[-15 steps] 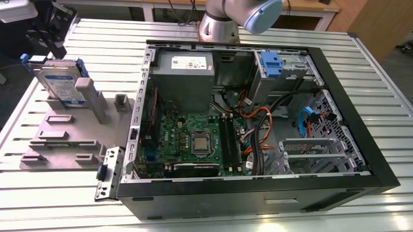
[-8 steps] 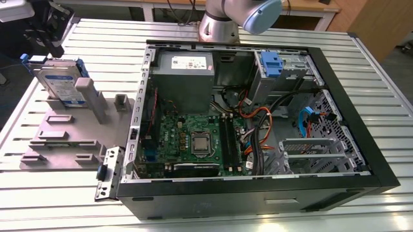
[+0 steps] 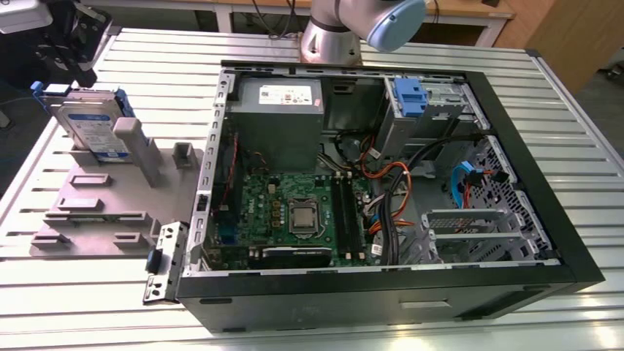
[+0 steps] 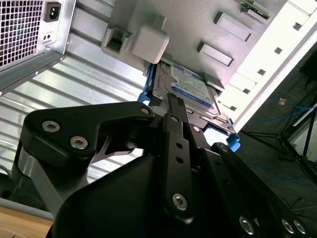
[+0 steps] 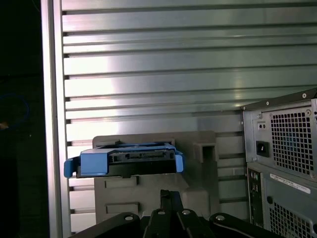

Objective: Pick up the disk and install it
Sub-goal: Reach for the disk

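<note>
Disk (image 3: 90, 123): I saw it standing on edge in the grey stand (image 3: 98, 208)
Gripper (image 5: 171, 194): was clenched on nothing near the stand, clear of the disk

On the table (image 3: 575, 124), the disk (image 3: 88, 121) stands on edge at the far end of a fixture plate (image 3: 107, 194), at the exterior view's left of the computer case (image 3: 341, 296). Inside it, the power supply (image 3: 278, 121) sits far, the motherboard (image 3: 292, 212) near.
</note>
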Available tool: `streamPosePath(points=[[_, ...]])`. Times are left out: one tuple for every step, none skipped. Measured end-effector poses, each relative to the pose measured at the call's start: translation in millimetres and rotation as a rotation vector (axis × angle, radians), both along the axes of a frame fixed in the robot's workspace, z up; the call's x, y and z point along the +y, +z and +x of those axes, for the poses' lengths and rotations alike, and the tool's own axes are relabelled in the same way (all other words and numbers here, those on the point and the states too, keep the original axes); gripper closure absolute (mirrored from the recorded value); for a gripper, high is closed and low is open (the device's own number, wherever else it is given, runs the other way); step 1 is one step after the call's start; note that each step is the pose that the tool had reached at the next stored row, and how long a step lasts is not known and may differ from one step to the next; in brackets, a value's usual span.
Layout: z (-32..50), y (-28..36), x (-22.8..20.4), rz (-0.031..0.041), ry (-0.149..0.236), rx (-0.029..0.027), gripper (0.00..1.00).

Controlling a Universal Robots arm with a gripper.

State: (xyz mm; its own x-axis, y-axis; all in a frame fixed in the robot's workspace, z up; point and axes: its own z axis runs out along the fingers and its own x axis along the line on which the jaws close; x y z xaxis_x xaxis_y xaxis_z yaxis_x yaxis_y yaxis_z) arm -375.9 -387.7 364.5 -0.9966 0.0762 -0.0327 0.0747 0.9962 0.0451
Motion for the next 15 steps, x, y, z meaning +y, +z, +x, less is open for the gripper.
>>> streamPosePath(points=[[0.0, 0.0, 0.1, 0.0000, 0.000, 0.0001, 0.89], [0.0, 0.0, 0.5, 0.0000, 0.000, 0.0000, 0.89], [0.0, 0.0, 1.5, 0.0000, 0.000, -0.0001, 0.89], [0.0, 0.0, 2.6, 0.0000, 0.000, 0.0000, 0.89], [0.0, 0.0, 3.5, -0.0001, 0.000, 0.0000, 0.89], [0.0, -0.1, 4.4, -0.0001, 0.000, 0.0001, 0.89], [-0.2, -0.4, 5.1, 0.0000, 0.000, 0.0000, 0.89], [-0.6, -0.8, 5.5, 0.0000, 0.000, -0.0001, 0.89], [-1.2, -1.0, 5.5, 0.0000, 0.000, 0.0000, 0.89], [-2.2, -1.3, 5.5, -0.0001, 0.000, 0.0002, 0.89], [-3.9, -1.8, 5.6, 0.0000, 0.000, 0.0001, 0.89], [-5.8, -2.3, 5.8, -0.0001, 0.000, 0.0001, 0.89], [-7.5, -2.9, 6.0, 0.0000, 0.000, 0.0000, 0.89], [-9.1, -3.5, 6.3, -0.0001, 0.000, 0.0001, 0.89], [-10.6, -4.1, 6.5, -0.0001, 0.000, 0.0002, 0.89]])
